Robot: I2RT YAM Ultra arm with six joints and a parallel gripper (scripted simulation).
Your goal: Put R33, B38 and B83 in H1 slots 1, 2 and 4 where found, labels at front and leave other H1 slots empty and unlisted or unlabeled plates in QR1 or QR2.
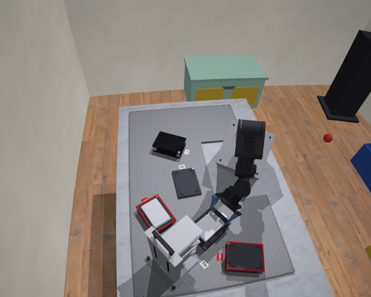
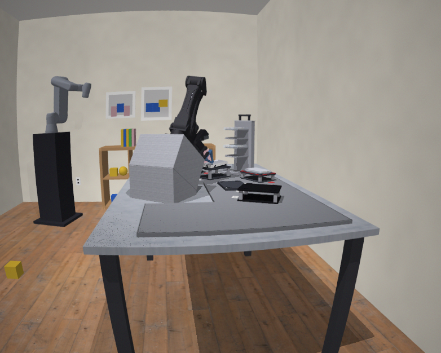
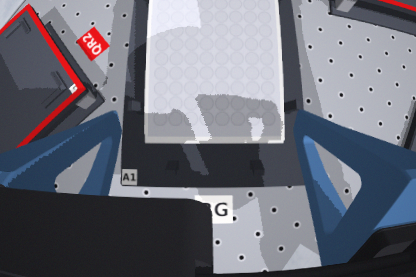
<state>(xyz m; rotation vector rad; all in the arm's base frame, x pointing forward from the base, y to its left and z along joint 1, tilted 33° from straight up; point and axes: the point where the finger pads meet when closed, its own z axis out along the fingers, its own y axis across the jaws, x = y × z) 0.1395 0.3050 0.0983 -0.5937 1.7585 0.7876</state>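
A white 96-well plate (image 3: pixel 214 49) lies flat on the black regrip nest RG (image 3: pixel 214 169), in front of the plate hotel H1 (image 1: pixel 174 247). No ID label shows on it from above. My gripper (image 3: pixel 207 120) is open; its blue fingers stand on either side of the plate's near end, clear of it. The same gripper (image 1: pixel 223 211) and plate (image 1: pixel 211 227) show in the top view. Another white plate (image 1: pixel 156 213) sits in the red-framed quarantine nest QR1. Quarantine nest QR2 (image 1: pixel 245 256) is empty. The hotel's slots are hidden from above; I read no labels there.
The flat recovery nest N6 (image 1: pixel 186 182) and the raised black landing nest L1 (image 1: pixel 169 143) stand empty further back. The arm's grey base block (image 2: pixel 163 172) stands near the table's edge. The hotel tower (image 2: pixel 243 143) rises close behind the regrip nest.
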